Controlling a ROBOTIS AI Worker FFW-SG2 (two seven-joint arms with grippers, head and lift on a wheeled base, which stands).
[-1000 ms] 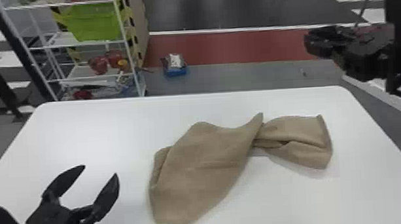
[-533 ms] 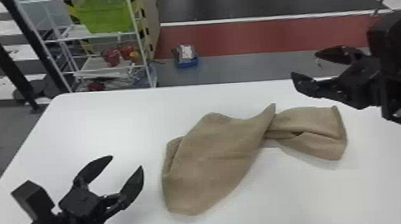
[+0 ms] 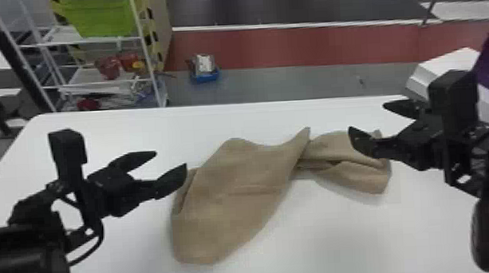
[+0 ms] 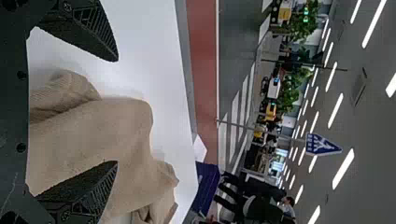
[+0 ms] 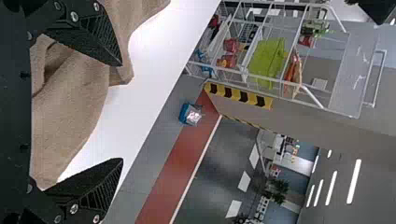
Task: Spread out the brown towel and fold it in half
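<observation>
Stretching out beneath both arms, the white table (image 3: 361, 244) holds the brown towel (image 3: 234, 194) near its middle, with twelve o'clock taken as the table's far edge in the head view. The towel lies rumpled: its broad part reaches down toward eight o'clock, and its smaller, bunched end (image 3: 353, 176) points to three. Off the towel's ten o'clock side is the left gripper (image 3: 170, 159), its two black fingers spread with nothing between them. Over toward two o'clock, by the bunched end, the right gripper (image 3: 366, 116) is likewise parted and empty; whether either touches cloth I cannot tell. Smaller again, a narrow gathered crossing (image 3: 303, 161) joins the two parts, and a peaked corner (image 3: 305, 133) sticks out at one o'clock.

I judge this to be the spreading step, at its start, with the fold still to do. The next move calls for lowering each gripper onto a single edge or corner, closing lightly, then drawing the cloth apart toward nine and three. Pinching several layers at the bunched end could keep the twist in.
</observation>
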